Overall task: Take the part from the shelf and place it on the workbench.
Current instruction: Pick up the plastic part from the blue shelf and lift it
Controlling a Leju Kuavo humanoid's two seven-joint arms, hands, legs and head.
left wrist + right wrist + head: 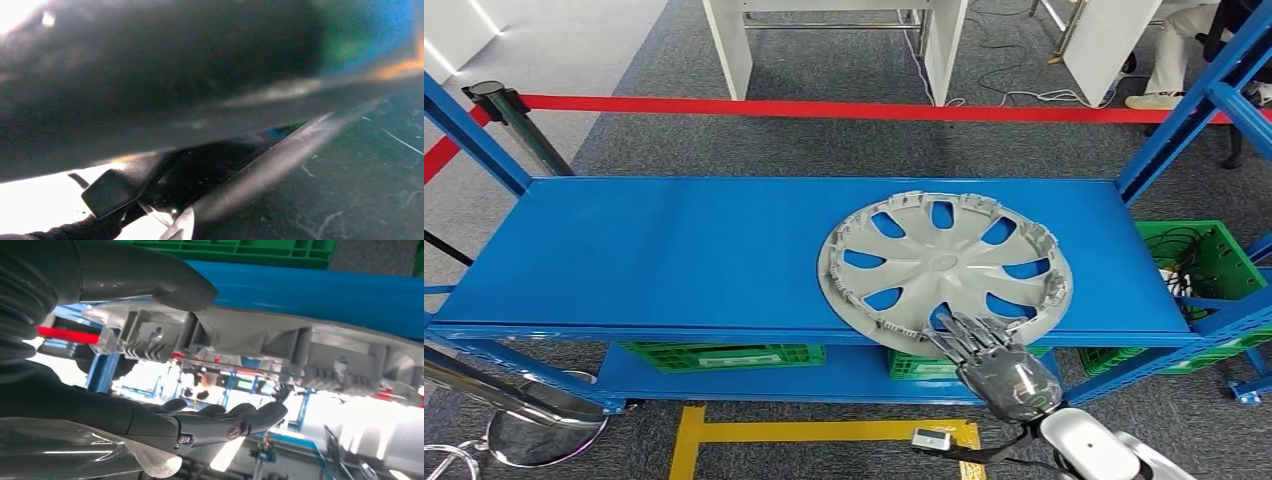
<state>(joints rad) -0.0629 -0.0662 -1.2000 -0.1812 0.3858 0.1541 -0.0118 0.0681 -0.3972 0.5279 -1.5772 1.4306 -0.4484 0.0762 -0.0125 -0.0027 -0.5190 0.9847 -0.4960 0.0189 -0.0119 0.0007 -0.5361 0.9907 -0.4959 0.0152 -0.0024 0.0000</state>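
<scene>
The part is a grey wheel cover [944, 262] with several spoke slots, lying flat on the right half of the blue shelf [654, 250] with its near rim past the front edge. My right hand [989, 360] reaches over that near rim from below, fingers spread on top. In the right wrist view the ribbed rim [280, 340] passes between the thumb [165, 285] and the dark fingers [225, 422], and a gap shows between fingers and rim. My right hand [75, 405] is not closed on it. The left wrist view is a dark blur [150, 75] over dark floor.
Blue shelf uprights [1184, 110] rise at the right and at the left [469, 135]. Green crates [724, 355] sit on the lower shelf and another [1209, 250] stands at the right. A red barrier tape [824, 108] runs behind the shelf. A chrome stand base [534, 430] is near left.
</scene>
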